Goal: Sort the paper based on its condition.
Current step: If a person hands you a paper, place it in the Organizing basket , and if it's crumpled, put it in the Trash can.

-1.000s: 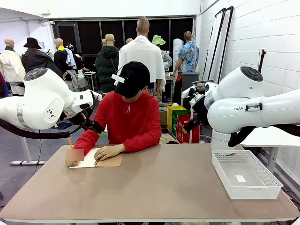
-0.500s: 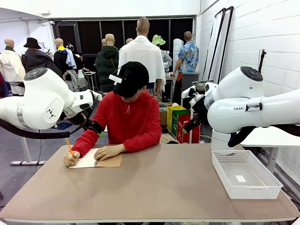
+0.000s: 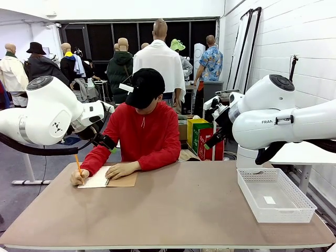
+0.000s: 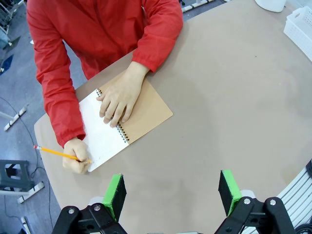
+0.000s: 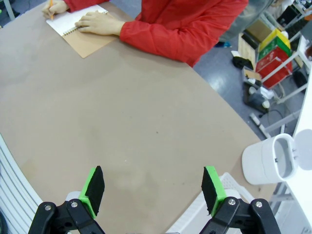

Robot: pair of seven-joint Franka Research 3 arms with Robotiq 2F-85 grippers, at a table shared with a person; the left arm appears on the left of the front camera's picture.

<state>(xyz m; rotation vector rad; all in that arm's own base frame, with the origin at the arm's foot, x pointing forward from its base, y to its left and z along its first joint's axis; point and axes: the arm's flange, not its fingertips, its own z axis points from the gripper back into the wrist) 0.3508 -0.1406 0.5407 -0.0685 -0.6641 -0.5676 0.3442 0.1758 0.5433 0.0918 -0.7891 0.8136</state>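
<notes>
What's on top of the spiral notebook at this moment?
One hand lies flat on the notebook, across its spiral binding; the other hand holds a pencil at the page corner. The page under the flat hand is covered.

White arms (image 3: 47, 113), black claws (image 4: 173, 192), green pads (image 4: 115, 192)

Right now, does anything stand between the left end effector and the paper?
Yes. The person's left hand lies flat on the paper, a page of the open notebook, and the right hand writes there with a pencil. The open left end effector hangs above bare table.
</notes>
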